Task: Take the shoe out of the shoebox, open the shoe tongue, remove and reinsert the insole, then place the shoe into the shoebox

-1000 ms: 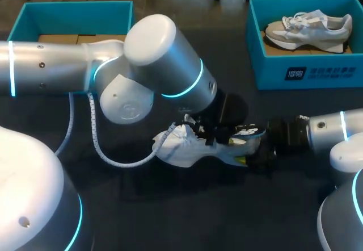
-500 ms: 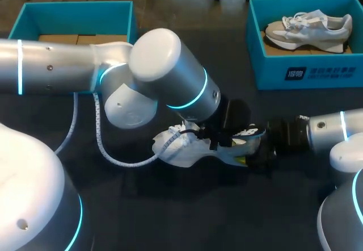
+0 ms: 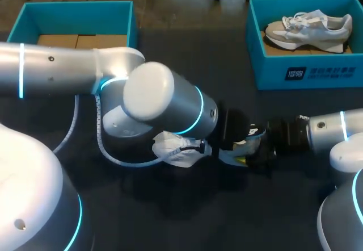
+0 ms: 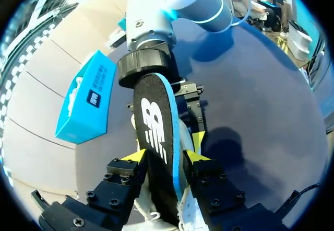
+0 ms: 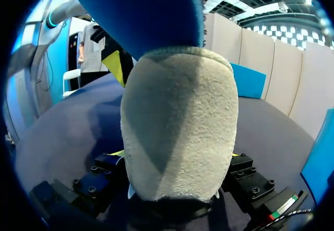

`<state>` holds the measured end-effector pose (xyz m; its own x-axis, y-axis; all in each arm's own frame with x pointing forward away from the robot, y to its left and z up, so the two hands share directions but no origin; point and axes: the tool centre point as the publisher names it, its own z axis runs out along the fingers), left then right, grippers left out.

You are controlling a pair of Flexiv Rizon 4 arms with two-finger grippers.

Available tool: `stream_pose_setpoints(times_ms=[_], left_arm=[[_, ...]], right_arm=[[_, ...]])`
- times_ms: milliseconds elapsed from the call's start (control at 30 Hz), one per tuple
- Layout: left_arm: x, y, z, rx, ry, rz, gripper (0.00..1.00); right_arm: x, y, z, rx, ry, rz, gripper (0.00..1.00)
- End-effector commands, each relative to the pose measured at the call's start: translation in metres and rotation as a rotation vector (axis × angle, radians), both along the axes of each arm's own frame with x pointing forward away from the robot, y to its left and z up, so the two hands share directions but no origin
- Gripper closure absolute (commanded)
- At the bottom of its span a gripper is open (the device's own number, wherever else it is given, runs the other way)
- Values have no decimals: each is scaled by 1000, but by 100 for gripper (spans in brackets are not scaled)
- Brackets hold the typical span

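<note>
Mid-desk: my right gripper (image 5: 175, 154) clamps the shoe (image 3: 170, 149) by its heel, and my left gripper (image 4: 166, 158) pinches the insole (image 4: 154, 137). My left arm has swung lower over the shoe, which suggests reinsertion is underway.

Head view: fixed high behind robot, looks down on tabletop (image 3: 187, 217), arms entering from both sides. Left wrist view: sits on left hand (image 4: 166, 157), faces along insole (image 4: 155, 131) toward right arm (image 4: 177, 11), very near. Right wrist view: on right hand (image 5: 175, 155), faces opposite way, shoe (image 5: 177, 116) filling it. All three share shoe.
</note>
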<state>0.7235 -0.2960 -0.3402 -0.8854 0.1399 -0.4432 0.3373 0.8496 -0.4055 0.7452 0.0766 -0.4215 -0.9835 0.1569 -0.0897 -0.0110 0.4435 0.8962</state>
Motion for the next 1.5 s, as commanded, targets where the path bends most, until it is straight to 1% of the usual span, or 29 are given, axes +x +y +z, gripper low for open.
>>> stream_pose_setpoints(times_ms=[33,267,300,333,400,467,633,733,933,1000,1233,1333,1467,1500], left_arm=[[-3,0,-3,0,-44,23,55],[0,-2,-5,-9,-35,28,56],[0,-3,-5,-7,-38,28,58],[1,-3,-6,-8,-36,27,62],[3,-4,-7,-5,-40,29,85],[5,-4,-8,-5,-39,31,100],[7,-4,-7,-5,-46,27,100],[4,-1,1,-15,-53,16,100],[-3,2,26,-53,-58,-18,100],[-4,1,38,-65,-50,-18,100],[-8,-8,71,-126,-69,-35,100],[-8,-17,85,-140,-36,-48,100],[-11,-27,98,-114,59,-98,100],[-13,-28,101,-111,60,-96,100]], right_arm=[[2,3,-2,-8,2,-1,100],[2,3,-2,-8,2,-1,100],[2,3,-2,-8,2,-1,100],[2,3,-2,-8,2,-1,100],[2,3,-2,-8,2,-1,100],[2,3,-2,-8,2,-1,100],[2,3,-2,-8,2,-1,100],[2,3,-2,-8,2,-1,100],[2,3,-2,-8,2,-1,100],[2,3,-2,-8,2,-1,100],[2,3,-2,-8,2,-1,100],[2,3,-2,-8,2,-1,100],[2,3,-2,-8,2,-1,100],[2,3,-2,-8,2,-1,100]])
